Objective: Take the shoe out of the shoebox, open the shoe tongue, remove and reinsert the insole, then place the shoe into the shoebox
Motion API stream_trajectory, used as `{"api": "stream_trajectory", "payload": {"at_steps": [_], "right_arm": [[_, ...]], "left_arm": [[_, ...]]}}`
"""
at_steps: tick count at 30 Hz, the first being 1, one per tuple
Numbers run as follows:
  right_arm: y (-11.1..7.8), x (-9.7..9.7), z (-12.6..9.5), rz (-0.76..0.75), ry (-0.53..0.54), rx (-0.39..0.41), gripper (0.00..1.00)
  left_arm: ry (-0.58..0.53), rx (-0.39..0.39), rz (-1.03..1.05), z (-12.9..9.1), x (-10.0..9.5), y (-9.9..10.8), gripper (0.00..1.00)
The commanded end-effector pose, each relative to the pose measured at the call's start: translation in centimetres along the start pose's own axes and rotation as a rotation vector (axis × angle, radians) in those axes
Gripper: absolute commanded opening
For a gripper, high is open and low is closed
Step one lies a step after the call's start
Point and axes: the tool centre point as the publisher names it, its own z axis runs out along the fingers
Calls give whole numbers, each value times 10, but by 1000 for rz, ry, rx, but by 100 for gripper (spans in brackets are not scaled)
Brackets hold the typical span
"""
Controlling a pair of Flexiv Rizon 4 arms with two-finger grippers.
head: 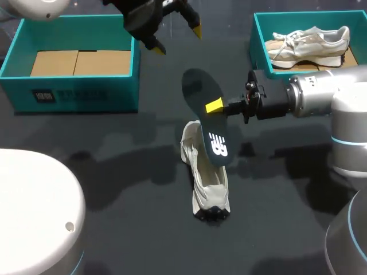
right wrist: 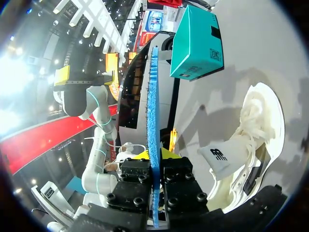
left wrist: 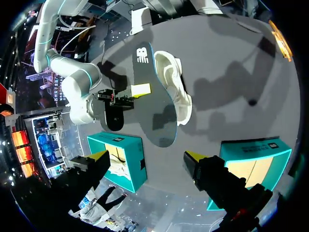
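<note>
A pale sneaker lies on the dark table, heel toward the near edge, its tongue pulled open. Above its toe end my right gripper is shut on the dark insole, which it holds in the air, tilted over the shoe. In the right wrist view the insole's blue edge stands clamped between the fingers of the right gripper. My left gripper hangs open and empty, high behind the insole; from its wrist, the left gripper looks down on the insole and the shoe.
A teal shoebox with cardboard inside stands at the back left. A second teal shoebox at the back right holds another pale sneaker. A white robot base fills the near left corner.
</note>
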Motion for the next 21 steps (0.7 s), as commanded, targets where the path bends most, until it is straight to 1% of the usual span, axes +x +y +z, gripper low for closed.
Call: {"api": "stream_trajectory", "payload": {"at_steps": [1,5,11,14,16,21], "right_arm": [[0,0,1,0,0,-1,0],[0,0,1,0,0,-1,0],[0,0,1,0,0,-1,0],[0,0,1,0,0,-1,0],[0,0,1,0,0,-1,0],[0,0,1,0,0,-1,0]], "left_arm": [[395,7,12,6,-17,-1,100],[415,40,11,15,-33,-3,100],[471,36,11,37,-57,-7,100],[515,27,11,50,-63,-12,100],[535,39,-8,57,-64,-14,100],[533,54,-32,62,-70,-14,100]]}}
